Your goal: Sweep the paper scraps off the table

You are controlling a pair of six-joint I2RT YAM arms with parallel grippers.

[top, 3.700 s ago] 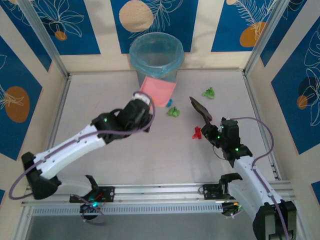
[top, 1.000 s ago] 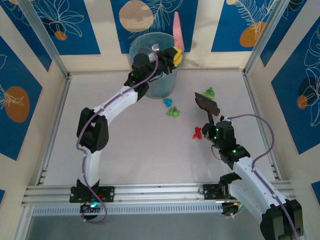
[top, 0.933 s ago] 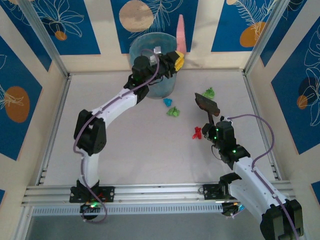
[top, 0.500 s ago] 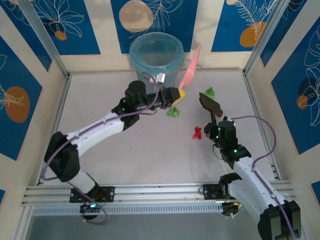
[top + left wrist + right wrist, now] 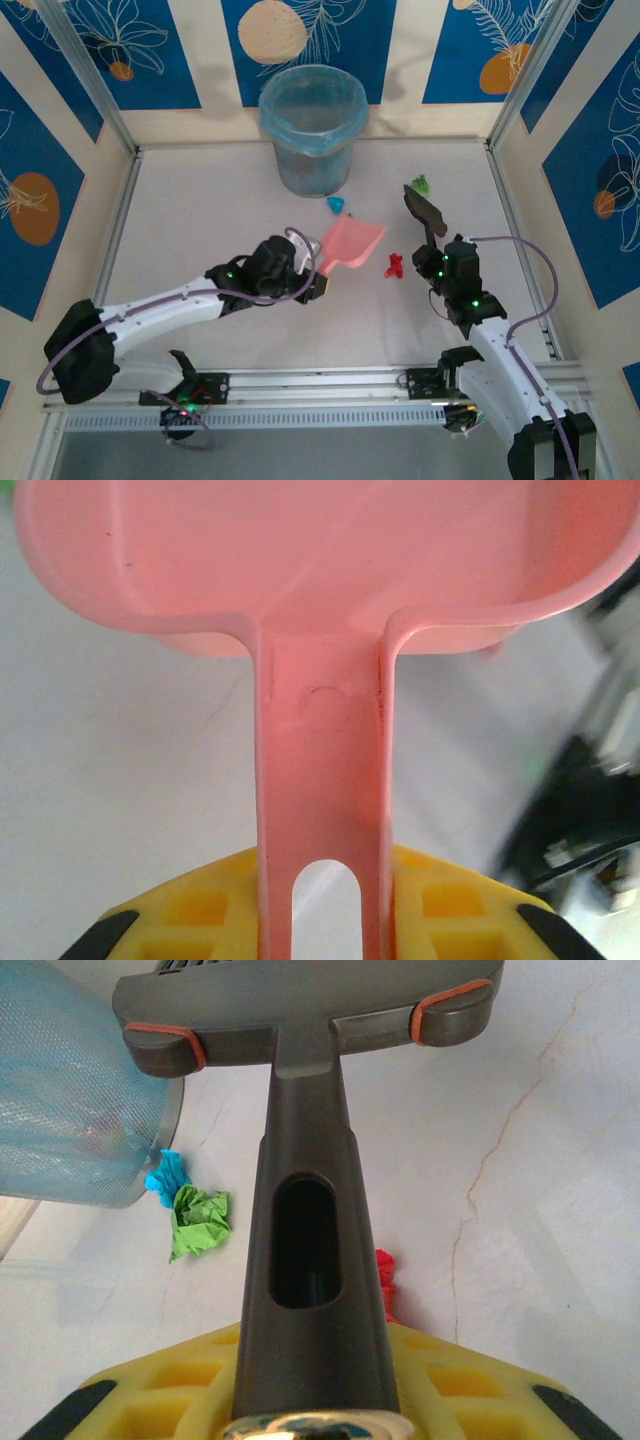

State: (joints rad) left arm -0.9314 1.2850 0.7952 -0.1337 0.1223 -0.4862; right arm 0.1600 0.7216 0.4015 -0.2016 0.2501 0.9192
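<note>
My left gripper (image 5: 318,281) (image 5: 322,905) is shut on the handle of a pink dustpan (image 5: 352,243) (image 5: 300,570), whose scoop sits over the middle of the table (image 5: 200,220). My right gripper (image 5: 441,264) (image 5: 315,1385) is shut on the handle of a dark grey brush (image 5: 424,210) (image 5: 305,1020), held raised. Of the paper scraps, a red one (image 5: 394,266) (image 5: 384,1282) lies between the dustpan and the brush. A cyan one (image 5: 335,205) (image 5: 165,1177) lies near the bin with a green one (image 5: 200,1222) beside it. Another green one (image 5: 419,185) lies farther back.
A translucent blue bin (image 5: 312,125) (image 5: 70,1110) stands at the back middle of the table. Aluminium rails (image 5: 310,382) run along the near edge and sides. Patterned walls close the table in on three sides.
My left arm has swung the dustpan from the bin's right side down and forward to the table's middle, left of the red scrap. The right arm and brush have barely shifted.
</note>
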